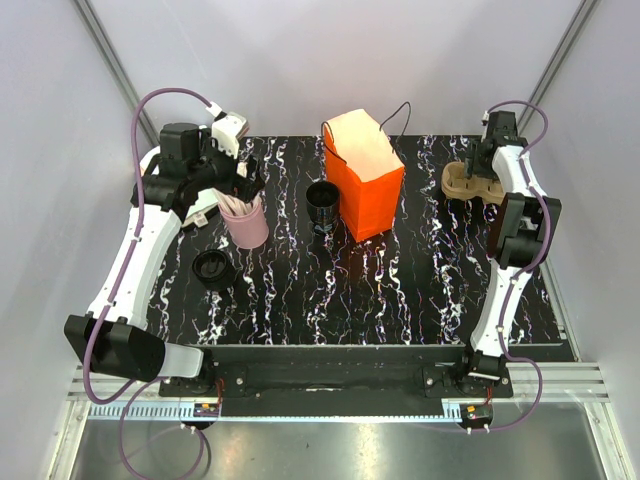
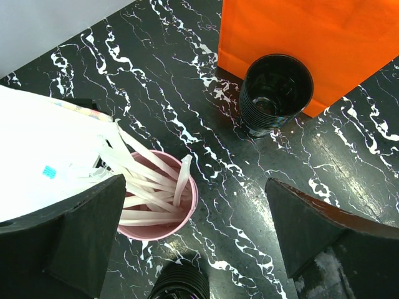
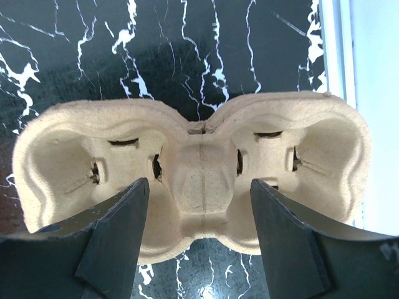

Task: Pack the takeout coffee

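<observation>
Probably takeout coffee (image 2: 181, 285), largely cropped.

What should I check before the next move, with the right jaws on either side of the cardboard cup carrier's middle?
1. Right jaws astride the middle of the cup carrier: ok.
2. Right jaws gripping it: not ok, a gap shows on each side.
3. Both carrier wells empty: ok.
4. Left jaws open and empty, by the pink cup: ok.
5. Takeout coffee upright with lid on: ok.
6. Orange bag upright, mouth open: ok.
</observation>
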Tool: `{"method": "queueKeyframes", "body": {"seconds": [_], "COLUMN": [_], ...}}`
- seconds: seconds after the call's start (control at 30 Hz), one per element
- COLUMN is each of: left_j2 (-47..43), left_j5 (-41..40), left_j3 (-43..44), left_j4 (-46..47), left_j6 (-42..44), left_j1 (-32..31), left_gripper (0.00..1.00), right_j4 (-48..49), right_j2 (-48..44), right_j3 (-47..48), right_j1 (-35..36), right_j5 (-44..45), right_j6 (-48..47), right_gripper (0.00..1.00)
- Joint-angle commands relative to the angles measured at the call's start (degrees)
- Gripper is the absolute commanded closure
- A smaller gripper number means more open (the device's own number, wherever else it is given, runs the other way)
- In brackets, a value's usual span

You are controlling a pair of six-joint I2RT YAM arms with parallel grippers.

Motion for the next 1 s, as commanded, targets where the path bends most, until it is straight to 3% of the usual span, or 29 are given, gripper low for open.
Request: {"method": "queueKeyframes", "body": {"seconds": [0.0,0.13,0.3,0.9,0.97], "left_j2": [-1.93,-2.02,-2.02,-1.75,-1.67], "left_j5": [1.36,1.18,0.92,1.1,1.27], "left_j3": [-0.25,-0.86,-1.04,-1.04,-1.04], "left_j4": [2.67,2.94,2.85,2.94,3.03], "left_j6": [-0.58,-0.67,-0.4,-0.49,-0.58], "left_j1": [-0.32,-0.41,-0.33,-0.41,-0.5], "left_gripper": [0.01,0.01,0.01,0.01,0.01], "right_j4": [2.6,2.87,3.22,3.13,3.22], "right_j2": [-1.72,-1.11,-1.46,-2.6,-2.95], "right_j3": [-0.78,-0.61,-0.43,-2.37,-2.54], "right_j1": [-0.02,-0.02,-0.1,-0.1,-0.11], "right_j5": [0.6,0.95,0.6,1.66,1.66], "right_j6": [-0.44,-0.18,0.18,-0.79,-0.79], "right_gripper": [0.28,0.31,0.42,0.5,0.56]}}
